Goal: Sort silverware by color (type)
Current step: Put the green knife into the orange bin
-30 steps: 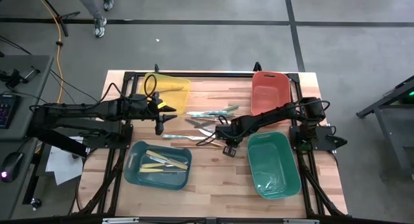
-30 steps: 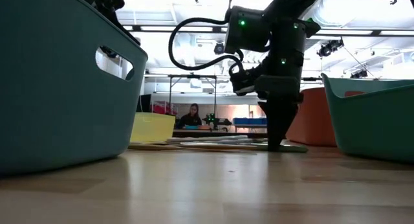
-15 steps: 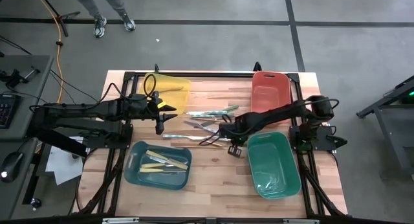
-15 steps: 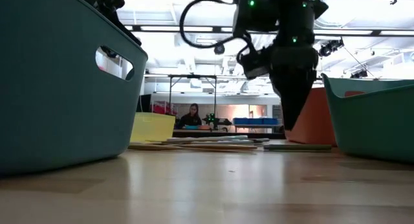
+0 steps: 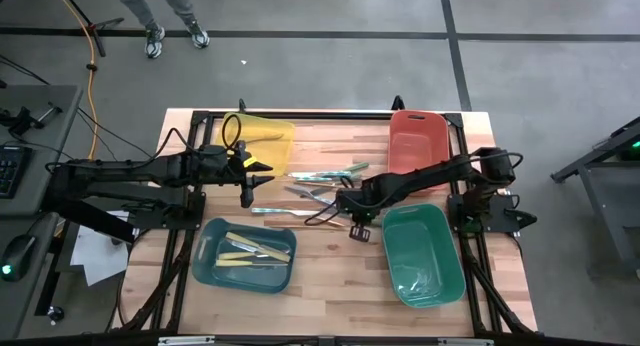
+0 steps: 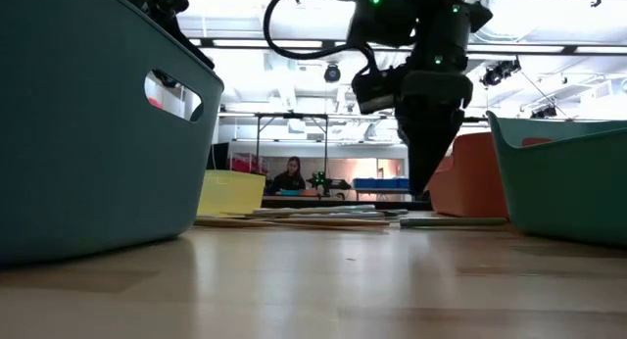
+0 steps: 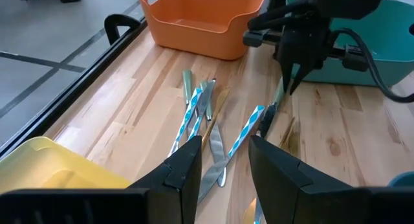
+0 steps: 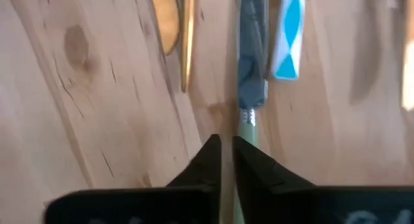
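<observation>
Yellow plastic is showing at the far left, where the yellow bin [image 5: 262,136] is sitting left of the loose silverware [image 5: 322,191] lying on the wooden table [image 5: 340,276]. The left gripper [image 5: 247,197] is waiting just left of that pile, its jaws standing apart and holding nothing. More utensils are already lying in the blue bin [image 5: 244,253], below-left of the pile. The right gripper [image 5: 349,202] is hovering at the pile's right edge, jaws nearly closed with only a thin slit between them; whether a green-handled knife [image 8: 249,88] beneath them is actually pinched is unclear, as it seems to be resting on the wood. The risk from here is a miss: fingers this narrow could slide off the flat handle, or nudge the neighbouring teal-striped piece [image 7: 246,130] and drag it along. The teal bin [image 5: 422,254] is standing right of the pile.
</observation>
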Action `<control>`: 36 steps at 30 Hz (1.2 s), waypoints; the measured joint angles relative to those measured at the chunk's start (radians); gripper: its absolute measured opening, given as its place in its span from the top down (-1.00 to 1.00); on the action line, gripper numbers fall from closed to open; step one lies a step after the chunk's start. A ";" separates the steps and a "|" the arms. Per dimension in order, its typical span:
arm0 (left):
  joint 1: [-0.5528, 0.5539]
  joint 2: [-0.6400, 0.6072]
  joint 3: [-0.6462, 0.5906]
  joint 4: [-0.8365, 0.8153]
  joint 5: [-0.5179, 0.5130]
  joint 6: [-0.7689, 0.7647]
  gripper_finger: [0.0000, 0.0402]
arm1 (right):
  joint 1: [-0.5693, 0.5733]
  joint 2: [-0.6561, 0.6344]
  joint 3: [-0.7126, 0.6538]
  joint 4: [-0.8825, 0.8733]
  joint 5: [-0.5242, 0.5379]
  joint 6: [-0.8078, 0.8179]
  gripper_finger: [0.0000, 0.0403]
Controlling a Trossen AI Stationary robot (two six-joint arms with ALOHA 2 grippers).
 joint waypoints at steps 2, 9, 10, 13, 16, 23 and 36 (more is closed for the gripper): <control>0.000 0.000 0.000 0.000 0.000 0.000 0.42 | -0.009 0.017 0.000 0.025 -0.016 -0.031 0.75; 0.000 0.000 0.000 -0.003 0.000 0.000 0.42 | -0.029 0.077 0.000 0.042 -0.018 -0.222 0.21; 0.000 0.000 0.000 -0.002 0.000 0.000 0.42 | -0.032 0.078 0.000 0.043 -0.017 -0.239 0.16; 0.000 0.000 0.000 -0.003 0.000 0.001 0.42 | -0.037 0.079 0.001 0.053 -0.007 -0.246 0.09; 0.000 0.000 0.000 -0.003 0.000 0.001 0.42 | -0.043 0.080 0.001 0.053 -0.008 -0.239 0.10; 0.000 0.000 0.000 -0.009 0.003 -0.008 0.42 | -0.046 0.136 0.008 0.046 -0.019 -0.208 0.27; 0.000 0.000 0.000 -0.002 0.002 -0.011 0.42 | -0.066 0.149 0.008 0.012 -0.032 -0.173 0.92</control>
